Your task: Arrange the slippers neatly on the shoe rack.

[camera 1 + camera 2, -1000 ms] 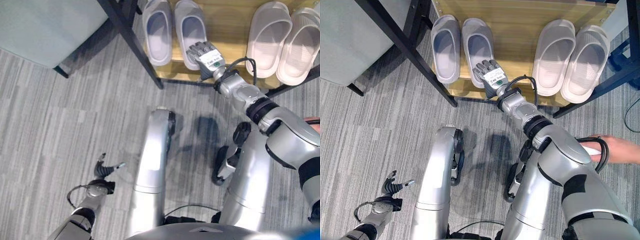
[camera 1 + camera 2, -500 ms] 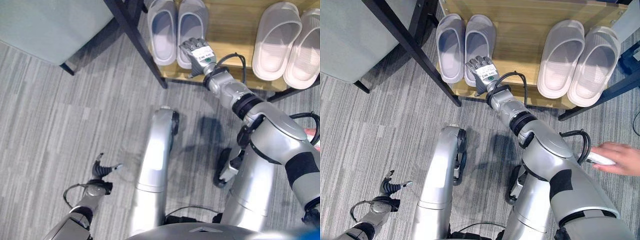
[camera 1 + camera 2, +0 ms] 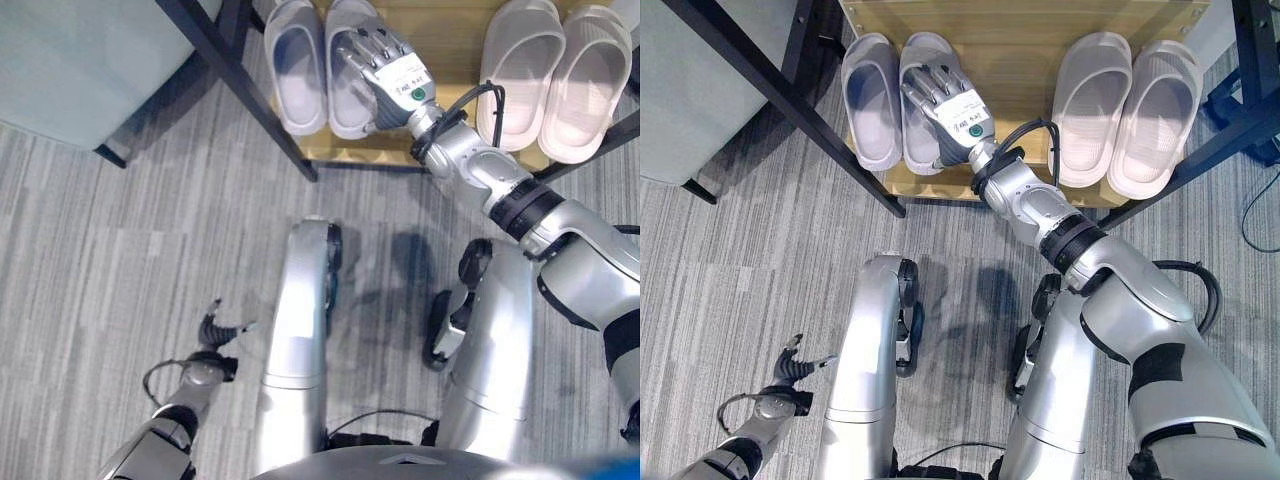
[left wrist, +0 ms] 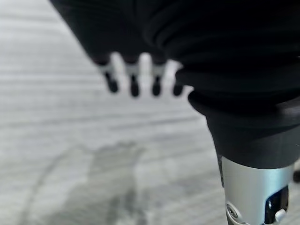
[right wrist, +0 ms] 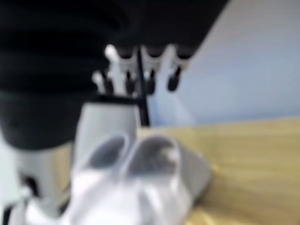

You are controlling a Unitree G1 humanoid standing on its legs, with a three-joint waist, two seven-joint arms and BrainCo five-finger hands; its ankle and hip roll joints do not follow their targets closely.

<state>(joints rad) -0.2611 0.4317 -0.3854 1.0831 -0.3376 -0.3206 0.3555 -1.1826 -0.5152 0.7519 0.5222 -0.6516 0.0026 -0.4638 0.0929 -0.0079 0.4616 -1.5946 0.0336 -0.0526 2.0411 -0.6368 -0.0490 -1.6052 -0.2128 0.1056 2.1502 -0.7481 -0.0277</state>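
Left hand: the left hand (image 3: 213, 335) is hanging low over the grey carpet (image 3: 110, 260), well apart from the rack; its fingers (image 4: 133, 84) are reaching out straight and relaxed and are holding nothing.

Grey armchair: a pale grey armchair (image 3: 80, 60) on dark legs is standing to the left of the rack, with a strip of carpet lying between the two.

Rack frame: a black post (image 3: 235, 85) of the shoe rack (image 3: 1020, 40) is slanting down past the shelf's left end, just beside the outer grey slipper.

Grey slippers: two grey slippers (image 3: 292, 65), smooth moulded slides with broad closed straps, are lying side by side and touching at the left end of the wooden shelf, heels at its front edge.

Right hand: the right hand (image 3: 385, 70) is lying over the inner grey slipper (image 3: 923, 100), back upward, fingers (image 3: 925, 85) spread straight across the strap; whether they are pressing on it or hovering just above cannot be told, and nothing is being clasped.

Bare shelf: a stretch of light wood (image 3: 455, 40) is showing between the two pairs.

White slippers: two white slippers (image 3: 1130, 100) of the same slide shape are sitting side by side at the right end, heels at the front edge too.

Right edge: another black frame bar (image 3: 1185, 165) is running under the white pair's heels, with open carpet in front of the whole rack.
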